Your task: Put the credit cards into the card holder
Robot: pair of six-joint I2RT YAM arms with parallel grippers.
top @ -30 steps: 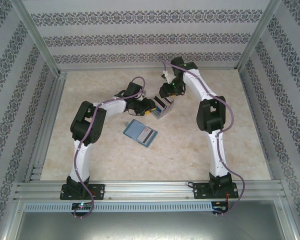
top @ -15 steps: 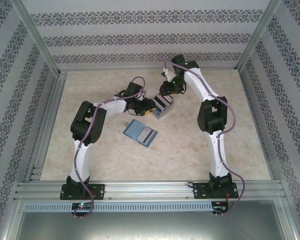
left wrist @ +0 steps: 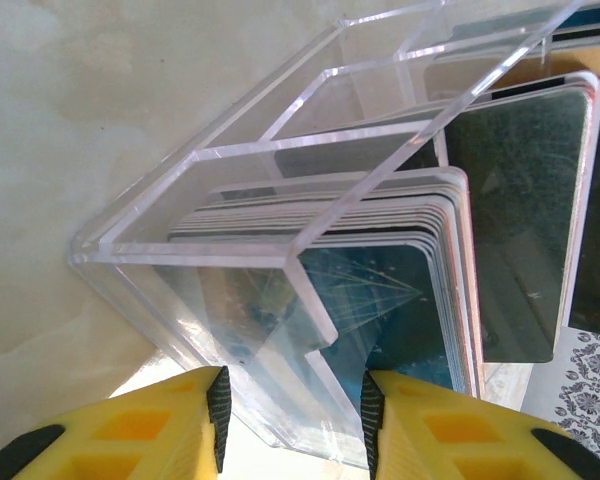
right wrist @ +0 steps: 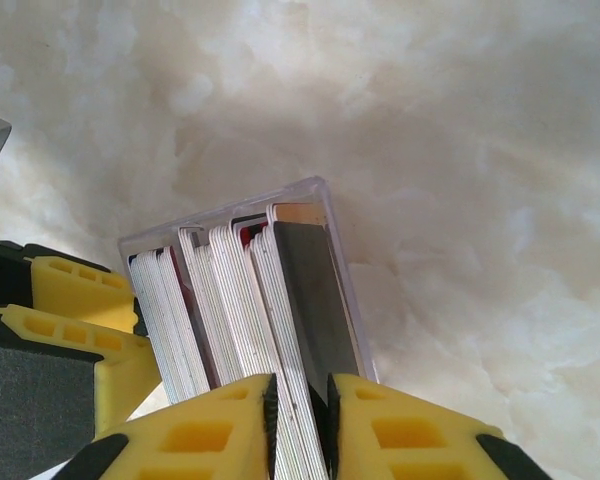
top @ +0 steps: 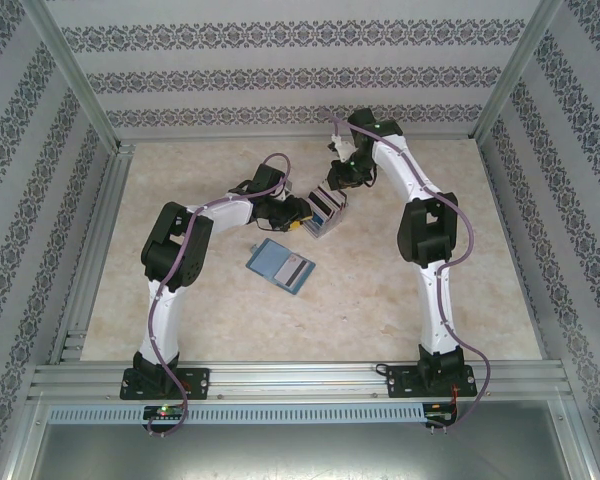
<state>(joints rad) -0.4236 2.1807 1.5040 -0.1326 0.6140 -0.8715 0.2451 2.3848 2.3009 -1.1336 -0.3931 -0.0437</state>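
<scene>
The credit cards (right wrist: 230, 300) are mostly not home yet. A thick run of them stands on edge in a clear box (left wrist: 180, 253) and fills several slots, though one compartment toward 12 o'clock in the left wrist view looks bare. The card holder, I judge, is the open light blue folder with a card in it, lying flat on the counter (top: 200, 340) near the box, at its 7 o'clock in the top view. The job reads as early on, with most cards still in the box.

The counter is a pale cream slab with a marbled pattern, matt and flat. The box sits just past its centre toward 12 o'clock. It is a clear acrylic box of thin glossy walls and dividers, with bright edges and faint scratches. The cards are thin, stiff plastic rectangles with rounded corners and whitish edges. Their faces are dark blue, blackish, red, and tan with a dark stripe. In the light blue holder, a card with a dark stripe lies in the right half.

The left jaws are yellow plastic with black pads. They straddle the box's corner from its 8 o'clock and seem to clamp it. The right jaws, of the same make, come in from 12 o'clock. They stand only narrowly apart, pinching the top edges of a few cards in the end slot.
</scene>
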